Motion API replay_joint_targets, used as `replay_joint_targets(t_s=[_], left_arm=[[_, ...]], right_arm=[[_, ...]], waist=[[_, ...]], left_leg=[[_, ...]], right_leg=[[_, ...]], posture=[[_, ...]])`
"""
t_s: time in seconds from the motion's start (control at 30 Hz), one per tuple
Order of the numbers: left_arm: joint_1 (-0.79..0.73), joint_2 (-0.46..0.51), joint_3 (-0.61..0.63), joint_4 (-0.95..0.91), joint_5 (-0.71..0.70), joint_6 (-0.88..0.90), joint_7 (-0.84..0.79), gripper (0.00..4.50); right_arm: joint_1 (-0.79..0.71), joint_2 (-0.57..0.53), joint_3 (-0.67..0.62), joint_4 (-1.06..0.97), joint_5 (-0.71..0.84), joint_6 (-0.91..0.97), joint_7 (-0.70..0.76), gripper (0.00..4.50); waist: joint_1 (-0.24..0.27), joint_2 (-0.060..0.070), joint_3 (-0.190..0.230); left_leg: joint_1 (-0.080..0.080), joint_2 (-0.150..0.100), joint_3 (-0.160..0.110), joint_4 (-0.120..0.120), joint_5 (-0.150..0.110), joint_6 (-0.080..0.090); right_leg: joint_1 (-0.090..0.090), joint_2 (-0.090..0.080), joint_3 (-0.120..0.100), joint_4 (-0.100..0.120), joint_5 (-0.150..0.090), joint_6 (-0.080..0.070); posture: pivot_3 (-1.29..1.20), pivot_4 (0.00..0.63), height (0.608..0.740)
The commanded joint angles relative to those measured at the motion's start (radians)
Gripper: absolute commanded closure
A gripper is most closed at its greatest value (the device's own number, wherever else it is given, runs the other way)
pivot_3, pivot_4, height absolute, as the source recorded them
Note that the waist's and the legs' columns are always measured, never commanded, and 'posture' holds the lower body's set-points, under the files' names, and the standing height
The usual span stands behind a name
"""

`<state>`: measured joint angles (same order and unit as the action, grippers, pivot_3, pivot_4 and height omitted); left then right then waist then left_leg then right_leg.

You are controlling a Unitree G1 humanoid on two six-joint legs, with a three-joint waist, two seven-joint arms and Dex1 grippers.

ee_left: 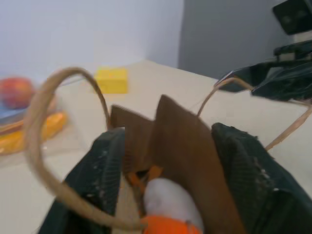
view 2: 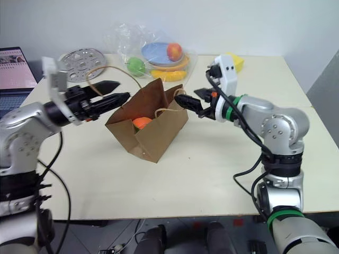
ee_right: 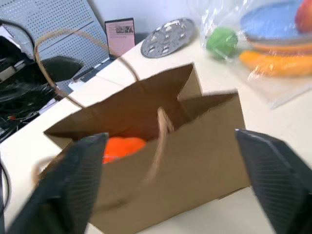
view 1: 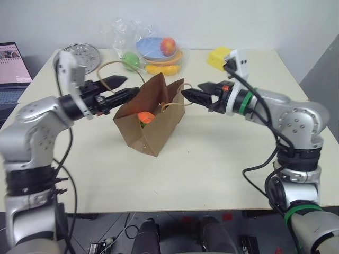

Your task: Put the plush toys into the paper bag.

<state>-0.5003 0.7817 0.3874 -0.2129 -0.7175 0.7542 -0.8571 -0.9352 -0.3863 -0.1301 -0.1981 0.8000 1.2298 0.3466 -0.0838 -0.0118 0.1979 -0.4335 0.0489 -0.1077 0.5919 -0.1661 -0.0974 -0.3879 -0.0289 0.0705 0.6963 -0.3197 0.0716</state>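
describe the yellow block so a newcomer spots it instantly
Start at the table and go to its far edge, on the robot's right. The yellow block sits there alone, beside the clear plastic bag of fruit. Unlike the bagged fruit, it is unwrapped, boxy and plain yellow.

- The bag (view 1: 151, 123) stands open-mouthed mid-table, both toys inside: carrot (view 1: 145, 117) and egg (ee_left: 168, 200); room above its mouth is free.
- Left gripper (view 1: 123, 89) flanks the bag's one side, right gripper (view 1: 192, 95) the other, both spread-fingered and level; they block side approaches.
- A twine handle (view 1: 119, 64) loops up by the left gripper.
- Behind: wrapped fruit (view 1: 156, 53), metal disc (view 1: 82, 55), yellow block (view 1: 220, 57).
- Table (view 1: 212, 169) in front is bare.
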Motion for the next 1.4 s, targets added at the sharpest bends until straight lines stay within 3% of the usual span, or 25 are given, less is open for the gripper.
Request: replay_joint_targets(t_s=[0.03,0.13,0.17,0.37,0.5,0.63,0.97,1.1,1.4], left_arm=[[0.177,0.027,0.137,-0.257,-0.084,0.060,0.051,0.02],[0.340,-0.020,0.231,-0.407,-0.201,0.115,0.131,0.02],[0.386,-0.017,0.239,-0.428,-0.175,0.094,0.132,0.02],[0.372,-0.076,0.285,-0.385,-0.236,0.080,0.301,0.02],[0.272,-0.081,0.113,-0.389,-0.145,-0.008,0.298,0.02],[0.224,-0.097,0.085,-0.361,-0.114,-0.047,0.339,0.02],[0.624,-0.236,0.157,-0.667,-0.124,-0.074,0.522,0.02],[0.722,-0.299,0.045,-0.730,-0.030,-0.138,0.543,0.02],[0.629,-0.396,-0.168,-0.548,0.165,-0.298,0.541,0.02]], right_arm=[[-0.045,-0.041,-0.010,-0.016,0.014,-0.025,0.060,0.00],[-0.078,-0.075,-0.003,0.005,0.001,-0.049,0.103,0.00],[-0.089,-0.083,0.000,0.016,-0.002,-0.055,0.116,0.00],[-0.116,-0.088,0.021,0.060,-0.022,-0.079,0.147,0.00],[-0.113,-0.036,0.046,0.101,-0.058,-0.126,0.137,0.00],[-0.108,-0.029,0.052,0.094,-0.079,-0.143,0.142,0.00],[-0.106,-0.069,0.024,0.051,-0.044,-0.106,0.157,0.00],[-0.114,-0.045,0.010,0.033,-0.023,-0.094,0.147,0.00],[-0.115,-0.048,0.001,0.007,-0.015,-0.061,0.115,0.00]], waist=[[-0.001,0.000,0.000],[0.003,0.000,0.000],[0.003,0.000,0.000],[0.020,-0.001,0.000],[0.032,-0.001,0.000],[0.032,-0.001,0.000],[0.025,-0.001,0.000],[0.032,-0.001,0.000],[0.036,-0.001,-0.001]], left_leg=[[0.000,0.000,0.000,0.000,0.000,0.000],[0.000,0.000,0.001,0.000,0.000,0.000],[0.000,0.000,0.001,0.000,0.000,0.000],[0.001,0.000,0.001,0.003,0.000,0.000],[0.001,0.000,0.001,0.003,0.000,0.000],[0.001,0.000,0.001,0.002,0.000,0.000],[0.000,0.000,0.003,-0.001,0.000,0.000],[0.001,0.000,0.002,0.000,0.000,0.000],[0.001,0.000,0.002,0.004,0.001,0.001]], right_leg=[[0.000,0.000,0.000,0.000,0.000,0.000],[0.000,-0.001,0.001,-0.001,0.000,0.000],[0.000,-0.001,0.001,0.000,0.000,0.000],[0.001,0.000,0.001,0.000,0.000,0.000],[0.002,0.000,0.001,-0.001,0.000,0.000],[0.001,0.000,0.002,-0.001,0.000,0.000],[0.000,0.000,0.002,-0.002,-0.001,-0.002],[0.001,-0.001,0.001,-0.001,-0.001,-0.002],[0.003,0.000,0.002,-0.003,0.000,-0.003]], posture=[[0.00,0.150,0.740],[0.00,0.150,0.740],[0.00,0.150,0.740],[0.00,0.150,0.740],[0.00,0.150,0.740],[0.00,0.150,0.740],[0.00,0.150,0.740],[0.00,0.150,0.740],[0.00,0.150,0.740]])
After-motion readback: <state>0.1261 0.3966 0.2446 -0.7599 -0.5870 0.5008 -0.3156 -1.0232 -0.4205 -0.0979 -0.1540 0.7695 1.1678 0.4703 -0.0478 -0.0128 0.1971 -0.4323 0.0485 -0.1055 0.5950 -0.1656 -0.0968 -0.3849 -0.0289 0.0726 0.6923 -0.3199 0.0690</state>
